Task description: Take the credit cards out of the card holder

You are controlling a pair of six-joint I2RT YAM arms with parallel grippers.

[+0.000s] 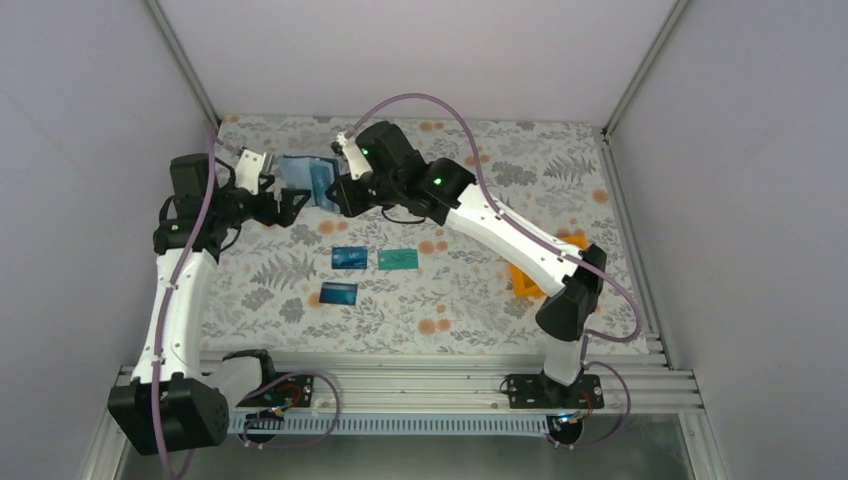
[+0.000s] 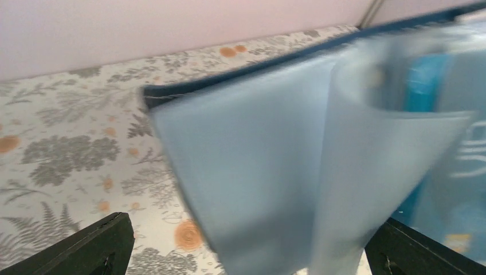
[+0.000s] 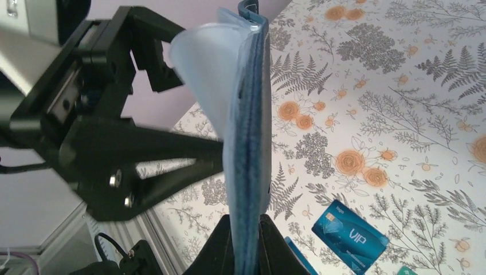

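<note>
Presently in my right gripper (image 3: 247,224): the card holder (image 3: 250,137), pinched at its lower edge and stood upright in the air over the far left of the table (image 1: 470,320); jaws clamped hard on it.
Left gripper (image 2: 249,240): spread wide, one finger on each side of the holder's pale inner leaf; gripping nothing that I can see.
Credit cards: a blue card (image 1: 350,257), a teal card (image 1: 397,259) and a second blue card (image 1: 339,293) lie flat on the table, apart from each other and nearer my bases than the holder; a bright blue patch shows behind the translucent leaf, but I cannot tell whether it is a card.
Handling: I judge the holder light and floppy; its leaf curls away on its own; the cards look thin, stiff and slick, so liable to slip.
Where to grip: holder by its navy edge; any card by an exposed short edge, pads across the flat faces.
Surface: flat floral cloth; a card lying on it offers little edge to catch.
Room: pale walls (image 1: 80,150) close by; an orange bin (image 1: 522,283) sits right, partly behind my right arm; both wrists crowd one corner.
</note>
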